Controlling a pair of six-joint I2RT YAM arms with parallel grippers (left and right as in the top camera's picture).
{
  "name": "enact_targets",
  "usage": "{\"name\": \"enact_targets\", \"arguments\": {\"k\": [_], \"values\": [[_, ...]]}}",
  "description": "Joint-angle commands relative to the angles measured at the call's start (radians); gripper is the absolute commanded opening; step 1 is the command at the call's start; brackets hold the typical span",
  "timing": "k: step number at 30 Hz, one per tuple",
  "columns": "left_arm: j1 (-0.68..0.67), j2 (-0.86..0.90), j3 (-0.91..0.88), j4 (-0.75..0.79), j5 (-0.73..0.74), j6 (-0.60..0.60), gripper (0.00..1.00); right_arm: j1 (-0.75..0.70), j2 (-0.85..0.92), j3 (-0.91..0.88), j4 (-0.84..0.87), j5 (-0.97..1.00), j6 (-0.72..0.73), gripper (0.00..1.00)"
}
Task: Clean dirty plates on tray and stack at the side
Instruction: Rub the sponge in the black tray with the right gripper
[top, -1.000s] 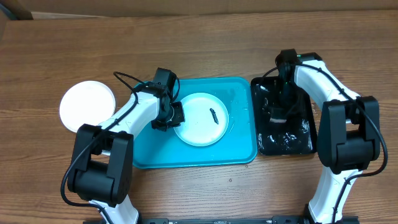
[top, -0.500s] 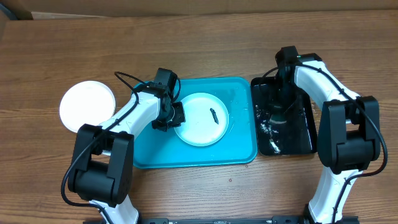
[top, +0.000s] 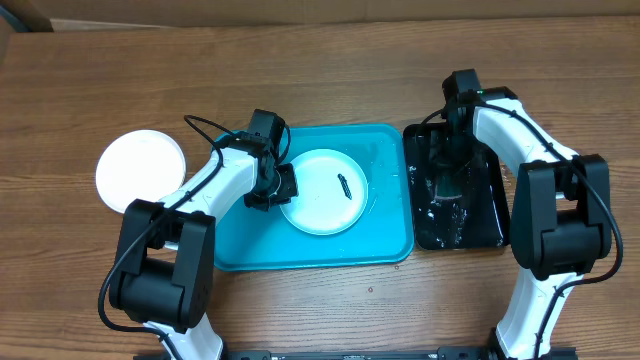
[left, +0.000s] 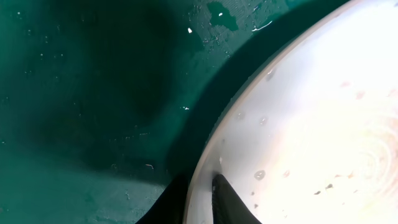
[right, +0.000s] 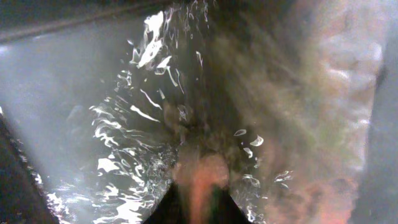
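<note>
Plate (top: 322, 192) rim sits between part-open left fingers (left: 231, 202).

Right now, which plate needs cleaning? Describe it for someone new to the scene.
Find the blue tray in the middle. The only plate lying in it is the one, its left rim between the left claw's part-open fingers. A dark smear marks it, unlike the unmarked white plate off the tray to the left.

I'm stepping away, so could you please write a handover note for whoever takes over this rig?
Left gripper: part open around the rim of the smeared plate in the turquoise tray.
Right gripper: in the wet black tray, around a blurred pinkish thing; grip unclear.
Done: one white plate sits aside on the table.
Left: wipe off the dark smear, then stack that plate on the white one.
</note>
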Motion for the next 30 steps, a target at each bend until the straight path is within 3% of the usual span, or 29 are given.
{"name": "enact_targets", "arguments": {"k": [1,7,9,12,21,23,25,30], "values": [[-0.007,0.015,-0.011,0.003,-0.017,0.015,0.17,-0.004,-0.029,0.021,-0.012,-0.009,-0.006,0.98],[-0.007,0.015,-0.011,0.002,-0.017,0.015,0.17,-0.008,-0.029,0.175,-0.181,-0.026,-0.013,0.99],[-0.007,0.015,-0.011,0.001,-0.017,0.015,0.17,-0.008,-0.029,0.192,-0.232,-0.026,-0.013,0.90],[-0.007,0.015,-0.011,0.002,-0.018,0.015,0.18,-0.008,-0.029,0.177,-0.270,-0.026,-0.013,0.64],[-0.007,0.015,-0.011,0.002,-0.020,0.015,0.17,-0.007,-0.029,0.066,-0.211,-0.019,-0.014,0.61],[-0.007,0.015,-0.011,0.002,-0.021,0.015,0.17,-0.007,-0.029,0.052,-0.195,-0.019,-0.014,0.57],[-0.007,0.015,-0.011,0.002,-0.020,0.015,0.17,-0.007,-0.029,0.042,-0.180,-0.019,-0.014,0.44],[-0.007,0.015,-0.011,0.002,-0.020,0.015,0.17,-0.007,-0.029,0.035,-0.173,-0.019,-0.014,0.34]]}}
